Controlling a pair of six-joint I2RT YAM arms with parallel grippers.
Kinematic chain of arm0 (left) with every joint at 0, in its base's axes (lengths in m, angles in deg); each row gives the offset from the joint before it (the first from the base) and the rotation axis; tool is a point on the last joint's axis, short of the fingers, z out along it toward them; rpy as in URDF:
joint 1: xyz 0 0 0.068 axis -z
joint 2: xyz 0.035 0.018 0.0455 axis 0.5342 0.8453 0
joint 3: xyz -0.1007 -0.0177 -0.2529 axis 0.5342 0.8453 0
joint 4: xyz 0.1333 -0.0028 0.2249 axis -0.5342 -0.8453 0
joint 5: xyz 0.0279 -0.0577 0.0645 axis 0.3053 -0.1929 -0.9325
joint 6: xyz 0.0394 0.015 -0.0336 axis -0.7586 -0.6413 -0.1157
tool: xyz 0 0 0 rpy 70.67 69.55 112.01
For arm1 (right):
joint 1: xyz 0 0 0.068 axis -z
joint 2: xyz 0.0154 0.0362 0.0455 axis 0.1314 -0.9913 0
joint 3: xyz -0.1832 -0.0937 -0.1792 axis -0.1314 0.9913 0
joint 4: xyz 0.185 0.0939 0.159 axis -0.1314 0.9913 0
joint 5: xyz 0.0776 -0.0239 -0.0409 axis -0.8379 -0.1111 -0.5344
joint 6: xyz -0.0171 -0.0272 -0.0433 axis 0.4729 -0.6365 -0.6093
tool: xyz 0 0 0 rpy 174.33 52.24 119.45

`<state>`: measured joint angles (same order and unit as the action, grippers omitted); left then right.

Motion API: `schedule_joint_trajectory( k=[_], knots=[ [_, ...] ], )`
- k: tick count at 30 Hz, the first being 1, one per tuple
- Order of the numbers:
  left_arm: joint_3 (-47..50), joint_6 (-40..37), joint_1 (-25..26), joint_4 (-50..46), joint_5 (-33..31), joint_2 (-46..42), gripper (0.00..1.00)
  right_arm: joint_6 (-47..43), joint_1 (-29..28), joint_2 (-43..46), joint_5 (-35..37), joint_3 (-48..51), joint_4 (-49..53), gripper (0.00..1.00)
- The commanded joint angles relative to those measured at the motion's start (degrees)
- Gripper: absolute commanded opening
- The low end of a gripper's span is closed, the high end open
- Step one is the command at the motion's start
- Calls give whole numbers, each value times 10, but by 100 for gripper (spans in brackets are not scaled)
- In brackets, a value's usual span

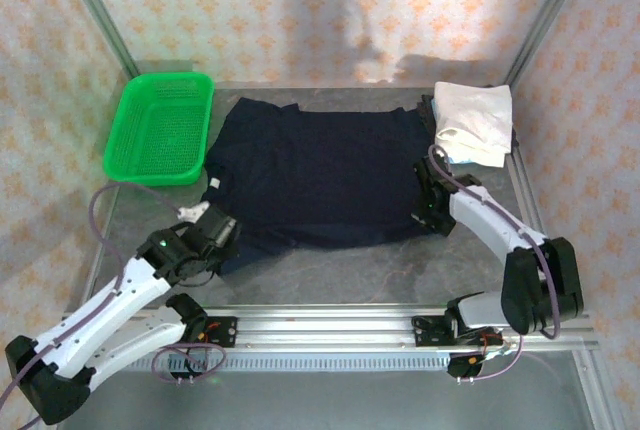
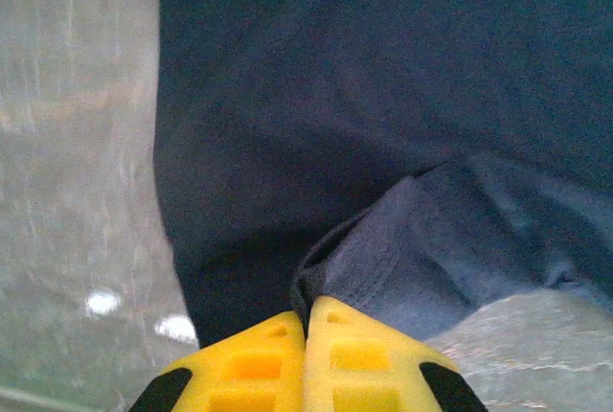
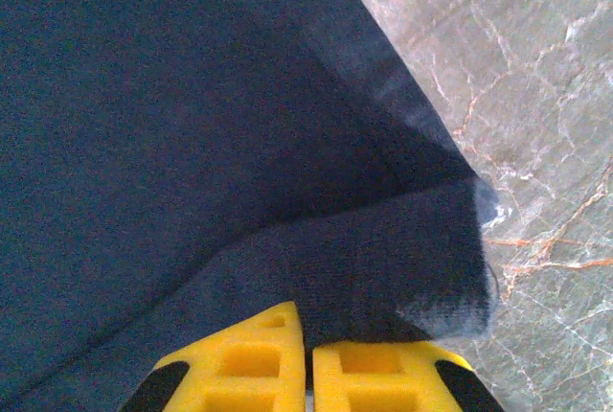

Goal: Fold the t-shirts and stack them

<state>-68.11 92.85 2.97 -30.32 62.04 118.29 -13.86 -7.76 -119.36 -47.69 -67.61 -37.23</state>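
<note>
Shut tight at the left gripper — yellow fingers pressed flat together at the bottom of the wrist view, with a puckered ridge of the navy t-shirt nipped between the tips. Same at the right gripper: no gap to speak of, closed on a doubled-over corner of the dark cloth, with pale marbled table bare to the right of it. Seen from above, holds at the lower left corner and the lower right edge of the shirt, otherwise spread flat across the middle of the frame. Beyond it, the white t-shirt as a folded bundle at upper right, close by the navy one's far corner; green basket at upper left, just beside the shirt. By the look of things, first fold of the navy shirt in hand, near corners gripped and not yet lifted. Next, probably: raise both together and carry the near edge toward the top of the frame, level and taut so as not to drag the rest — then lay down and let go.
</note>
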Motion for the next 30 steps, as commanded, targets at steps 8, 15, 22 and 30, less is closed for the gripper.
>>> schedule_joint_trajectory(
  k=[8,15,22,30],
  knots=[
    [-191,-316,-65,174,-107,168,0,-26,10,-48,46,-124,9,8],
    [-248,-385,-144,221,-57,305,0,-57,26,-144,33,-189,-8,7],
    [-297,-410,-172,225,-15,397,0,-66,31,-199,38,-213,-9,7],
    [-348,-389,-211,194,16,483,7,-72,33,-247,73,-237,19,12]
  ],
)
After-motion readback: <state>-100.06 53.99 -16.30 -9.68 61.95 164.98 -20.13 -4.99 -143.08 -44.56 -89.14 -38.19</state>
